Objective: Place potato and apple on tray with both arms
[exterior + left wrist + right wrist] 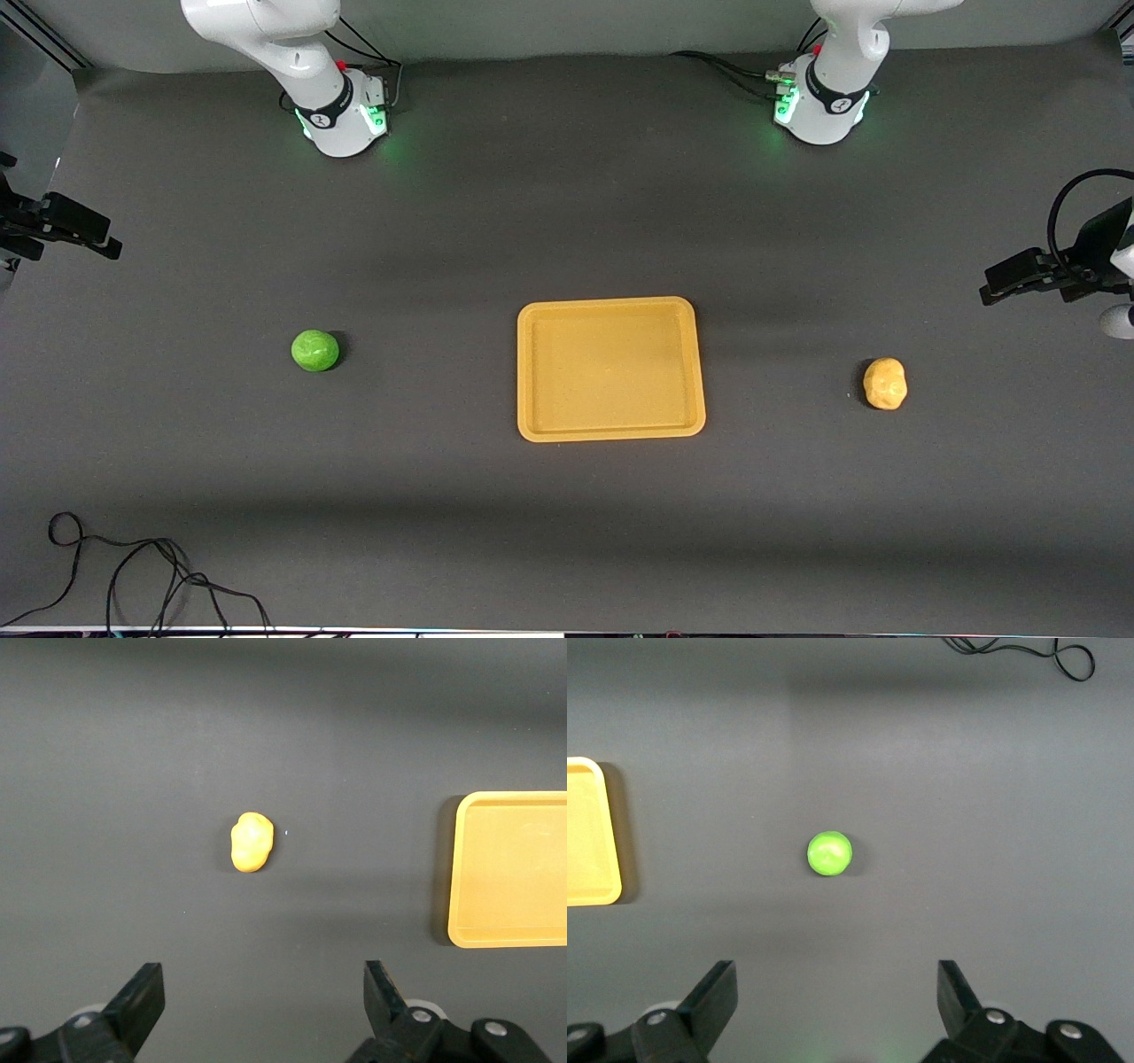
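The yellow-orange tray lies flat in the middle of the dark tabletop, with nothing on it. The green apple sits on the bare tabletop well apart from the tray, toward the right arm's end, and the lumpy potato sits on its own toward the left arm's end, also well clear of the tray. The left claw hangs high over the tabletop at its arm's end, fingers spread wide and holding nothing, with the potato and a corner of the tray in its camera's sight. The right claw hangs the same way at its end, wide open and empty, looking down on the apple. A loose black cable curls near the tabletop's front edge.
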You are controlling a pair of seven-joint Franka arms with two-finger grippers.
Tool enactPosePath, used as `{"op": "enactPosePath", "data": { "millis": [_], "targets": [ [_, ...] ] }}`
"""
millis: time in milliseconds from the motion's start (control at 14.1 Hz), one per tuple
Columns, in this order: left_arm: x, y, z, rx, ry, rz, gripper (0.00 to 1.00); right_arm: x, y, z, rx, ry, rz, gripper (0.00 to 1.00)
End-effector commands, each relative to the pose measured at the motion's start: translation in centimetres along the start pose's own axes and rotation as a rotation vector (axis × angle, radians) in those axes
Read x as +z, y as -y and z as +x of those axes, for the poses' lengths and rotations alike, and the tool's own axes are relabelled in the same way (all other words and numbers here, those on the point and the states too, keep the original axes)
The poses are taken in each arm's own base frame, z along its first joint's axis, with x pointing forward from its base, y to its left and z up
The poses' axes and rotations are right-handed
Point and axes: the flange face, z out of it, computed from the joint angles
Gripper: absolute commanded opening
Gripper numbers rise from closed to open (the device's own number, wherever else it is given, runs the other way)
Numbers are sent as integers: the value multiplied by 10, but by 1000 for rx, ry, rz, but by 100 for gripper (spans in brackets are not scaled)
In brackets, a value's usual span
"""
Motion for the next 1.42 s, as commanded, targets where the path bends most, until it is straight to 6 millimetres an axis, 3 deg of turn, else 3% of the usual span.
{"op": "enactPosePath", "data": {
  "millis": [0, 637, 920, 1132, 1344],
  "targets": [
    [-9, 0, -13, 16, -1, -5, 100, -3, 0, 0, -27, 8, 3, 100],
    [-2, 0, -7, 28, -19, 36, 100, 1, 0, 3, -13, 14, 2, 100],
    [30, 12, 0, 15, -23, 43, 100, 1, 2, 4, -30, 8, 0, 100],
    [73, 42, 18, -26, 6, 41, 100, 9, 2, 8, -30, 18, -10, 100],
    [122, 44, 31, -2, 21, 38, 100, 9, 4, 8, -17, 19, -4, 100]
  ]
}}
